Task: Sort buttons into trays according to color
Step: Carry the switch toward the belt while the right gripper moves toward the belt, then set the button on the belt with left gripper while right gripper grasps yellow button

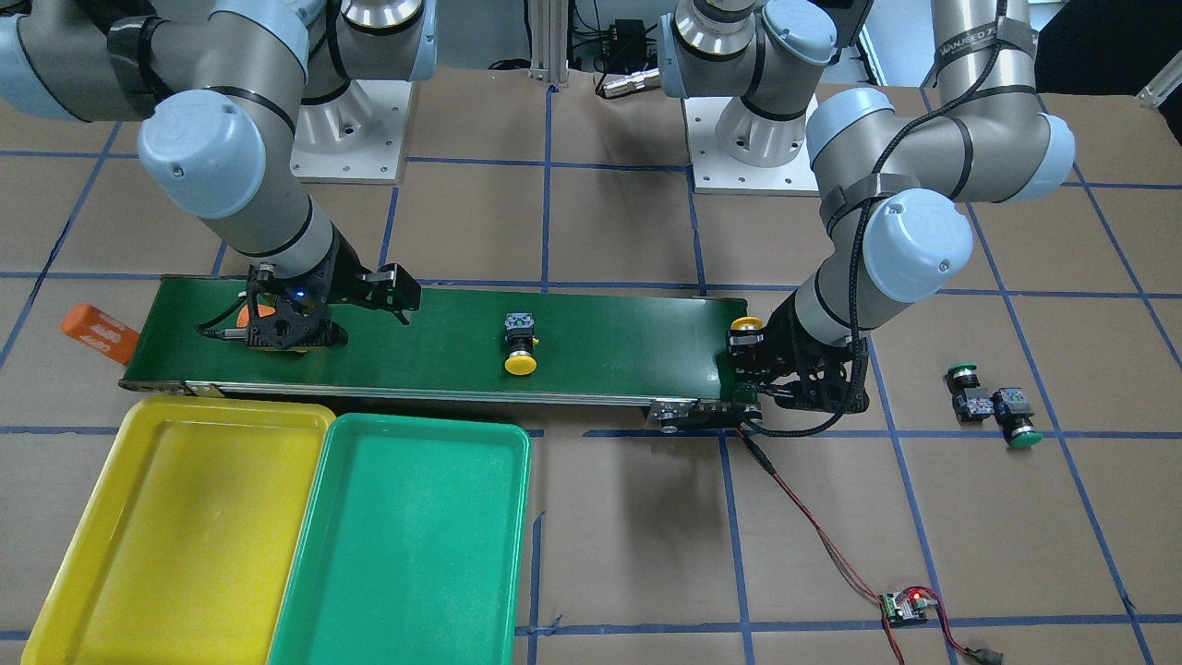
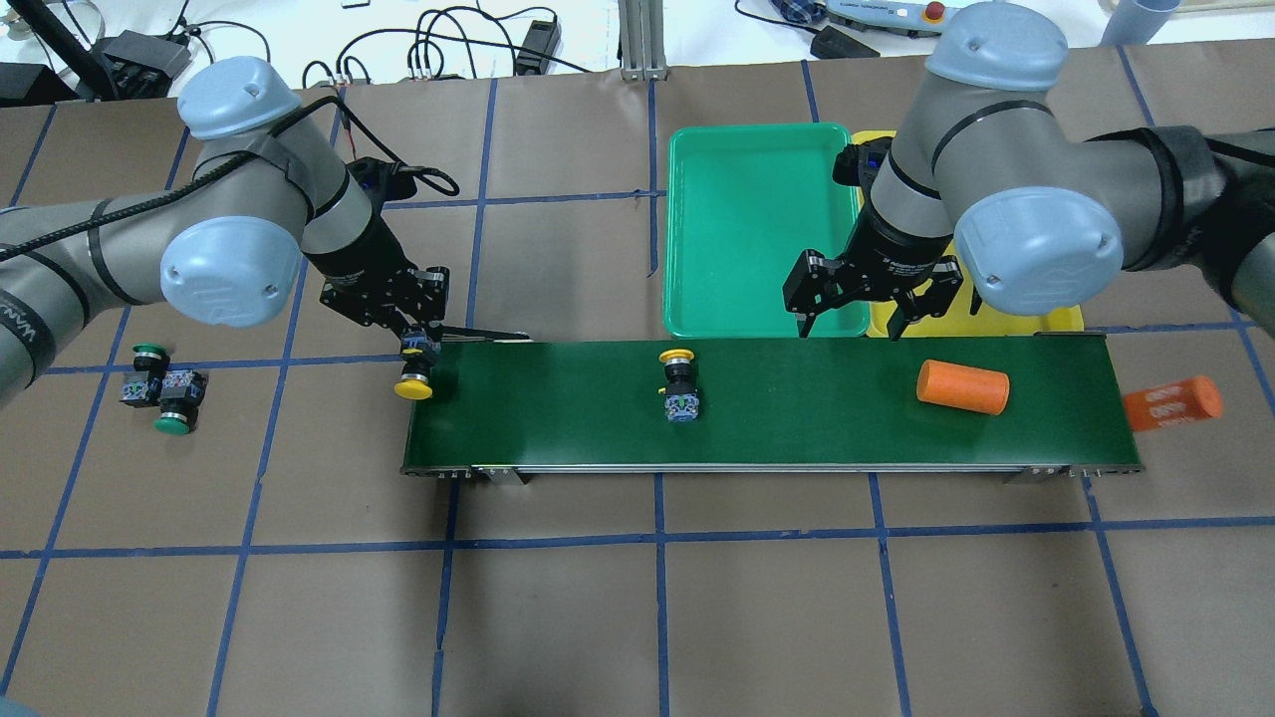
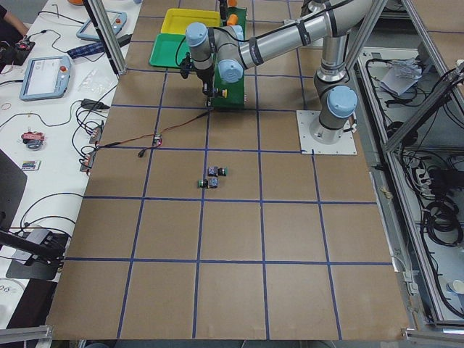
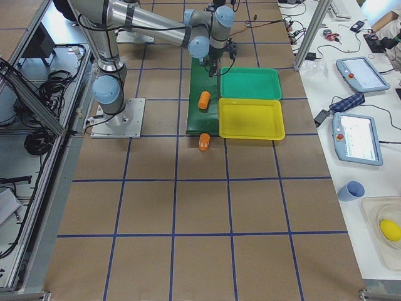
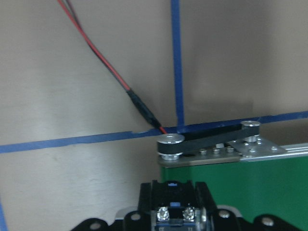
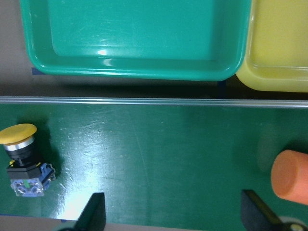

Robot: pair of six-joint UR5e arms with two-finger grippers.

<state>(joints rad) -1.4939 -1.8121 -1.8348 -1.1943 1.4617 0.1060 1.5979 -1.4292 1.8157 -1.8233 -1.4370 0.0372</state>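
My left gripper (image 2: 416,349) is shut on a yellow-capped button (image 2: 412,386) at the left end of the conveyor belt (image 2: 797,418); its contact block (image 5: 175,213) fills the bottom of the left wrist view. A second yellow button (image 2: 679,383) lies on its side mid-belt. Two green-capped buttons (image 2: 164,388) lie together on the table beyond that end. My right gripper (image 2: 852,317) hangs open over the belt's far edge, with nothing between its fingers. The green tray (image 2: 757,239) and the yellow tray (image 1: 175,526) sit side by side behind the belt, both bare inside.
An orange cylinder (image 2: 962,386) lies on the belt under my right arm, and another orange cylinder (image 2: 1173,403) rests off the belt's right end. A red-black wire (image 1: 813,526) runs from the belt's motor to a small circuit board (image 1: 910,605).
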